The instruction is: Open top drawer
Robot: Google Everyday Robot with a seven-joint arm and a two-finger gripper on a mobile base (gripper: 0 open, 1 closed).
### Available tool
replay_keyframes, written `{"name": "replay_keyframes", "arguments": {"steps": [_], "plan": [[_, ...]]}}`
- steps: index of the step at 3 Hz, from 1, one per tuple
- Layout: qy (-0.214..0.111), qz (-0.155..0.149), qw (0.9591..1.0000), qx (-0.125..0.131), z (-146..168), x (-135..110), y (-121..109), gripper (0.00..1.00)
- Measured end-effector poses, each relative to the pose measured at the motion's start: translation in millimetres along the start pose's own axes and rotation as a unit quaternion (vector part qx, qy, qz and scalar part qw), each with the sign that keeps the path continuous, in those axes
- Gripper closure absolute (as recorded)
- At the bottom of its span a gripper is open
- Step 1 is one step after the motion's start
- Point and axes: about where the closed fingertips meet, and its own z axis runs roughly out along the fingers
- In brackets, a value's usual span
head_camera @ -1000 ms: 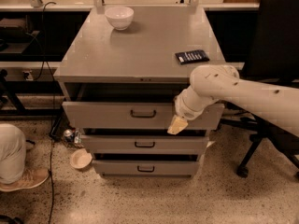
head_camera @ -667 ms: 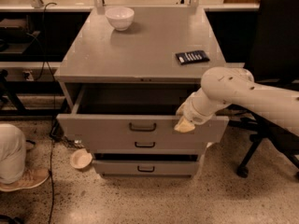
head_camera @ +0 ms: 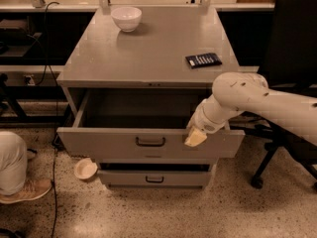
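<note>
The top drawer (head_camera: 99,142) of the grey cabinet (head_camera: 148,58) stands pulled far out towards the camera, and its deep, dark inside (head_camera: 138,108) shows. Its small dark loop handle (head_camera: 150,142) sits at the centre of the front. My gripper (head_camera: 195,138), pale yellow at the tip of the white arm (head_camera: 242,95), rests at the top edge of the drawer front, right of the handle. A narrower grey drawer (head_camera: 154,178) shows shut below.
A white bowl (head_camera: 126,18) and a flat dark object (head_camera: 203,59) lie on the cabinet top. A black office chair (head_camera: 292,58) stands at the right. A person's leg and shoe (head_camera: 15,175), a small white dish (head_camera: 85,168) and cables lie on the floor at left.
The top drawer has slid out from partly open to wide open. My gripper has moved towards the camera with the drawer front.
</note>
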Motion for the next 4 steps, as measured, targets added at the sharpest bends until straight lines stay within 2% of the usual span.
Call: {"name": "replay_keyframes", "arguments": {"steps": [1, 2, 3, 4], "plan": [[0.001, 0.003, 1.0, -0.003, -0.4, 2.2, 4.6, 1.0], [0.004, 0.012, 0.9998, -0.014, -2.2, 9.6, 19.8, 1.0], [0.01, 0.046, 0.9988, -0.016, -21.6, 18.0, 49.9, 1.0], [0.011, 0.044, 0.9988, -0.018, -21.2, 18.4, 51.9, 1.0]]}}
